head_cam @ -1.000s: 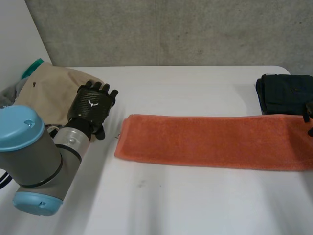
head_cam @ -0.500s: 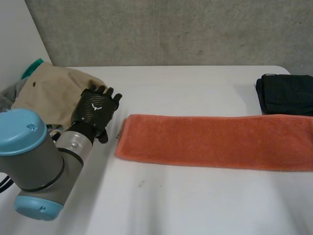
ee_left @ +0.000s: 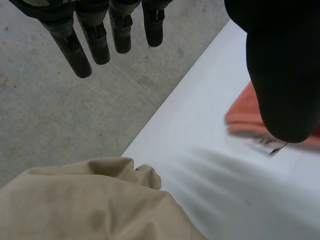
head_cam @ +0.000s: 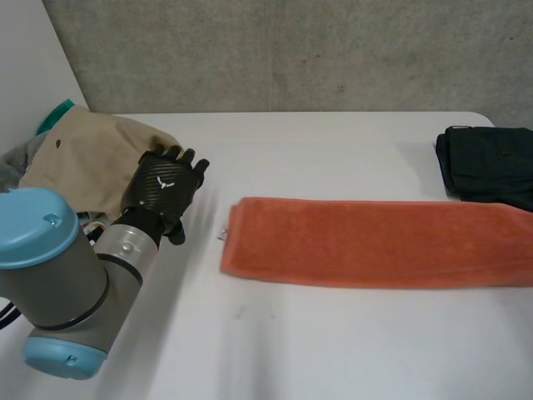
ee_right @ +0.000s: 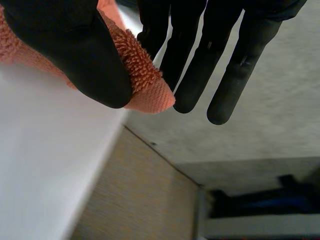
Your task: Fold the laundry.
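One lengthwise fold seems done: the towel (head_cam: 375, 242) is lying as a long strip on the bench (head_cam: 316, 350), with the right robot hand (ee_right: 65, 50) pinching its end. The left robot hand (head_cam: 165, 185) is hovering with fingers straight and empty beside the beige garment (head_cam: 83, 158), which is not yet folded.

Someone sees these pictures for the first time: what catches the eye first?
The long orange towel lies across the white table. The right hand pinches one end of it between thumb and fingers, while the left hand hovers open beside a beige garment.
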Tool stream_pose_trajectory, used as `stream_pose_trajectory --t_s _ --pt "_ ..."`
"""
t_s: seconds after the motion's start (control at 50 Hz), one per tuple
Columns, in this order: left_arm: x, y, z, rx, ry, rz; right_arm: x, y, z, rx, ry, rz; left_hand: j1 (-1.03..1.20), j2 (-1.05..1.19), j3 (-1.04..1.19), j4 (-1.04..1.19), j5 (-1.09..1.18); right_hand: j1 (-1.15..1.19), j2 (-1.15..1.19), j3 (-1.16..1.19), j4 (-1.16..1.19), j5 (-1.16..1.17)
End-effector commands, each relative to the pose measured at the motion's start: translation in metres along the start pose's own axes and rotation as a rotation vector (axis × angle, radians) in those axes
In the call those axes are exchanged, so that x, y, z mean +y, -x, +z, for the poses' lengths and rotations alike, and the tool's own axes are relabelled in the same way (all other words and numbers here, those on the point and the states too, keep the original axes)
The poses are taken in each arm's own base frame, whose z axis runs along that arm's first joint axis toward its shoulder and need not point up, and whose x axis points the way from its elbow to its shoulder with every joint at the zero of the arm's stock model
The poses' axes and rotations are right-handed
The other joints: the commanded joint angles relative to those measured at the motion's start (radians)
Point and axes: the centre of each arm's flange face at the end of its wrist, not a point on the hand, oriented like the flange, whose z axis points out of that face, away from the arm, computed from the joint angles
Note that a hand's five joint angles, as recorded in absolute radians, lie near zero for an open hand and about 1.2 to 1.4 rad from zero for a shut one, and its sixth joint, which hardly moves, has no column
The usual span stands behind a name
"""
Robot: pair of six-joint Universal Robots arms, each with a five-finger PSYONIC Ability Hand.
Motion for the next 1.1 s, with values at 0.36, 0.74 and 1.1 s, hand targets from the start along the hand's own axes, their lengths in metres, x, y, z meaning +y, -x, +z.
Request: stream_pose_trajectory --t_s 0.36,0.74,1.1 --pt "-0.005 0.021 -0.022 -0.057 -0.004 -0.002 -0.242 0.222 -0.19 -0.367 -1.022 -0.424 -0.011 -0.033 -0.036 -0.026 -0.051 0.282 0.227 0.213 0.202 0.248" --pt "-0.017 0.022 -0.01 -0.079 -0.075 -0.003 -0.219 0.33 -0.24 -0.62 -1.015 -0.445 -0.011 -0.033 -0.036 -0.026 -0.051 -0.94 -0.995 -1.009 -1.02 -0.974" --pt "-0.061 -0.05 0.009 0.097 -0.228 -0.105 -0.134 0.199 -0.165 -0.532 -0.26 0.091 -0.011 -0.033 -0.036 -0.026 -0.051 -0.94 -0.995 -1.009 -1.02 -0.974"
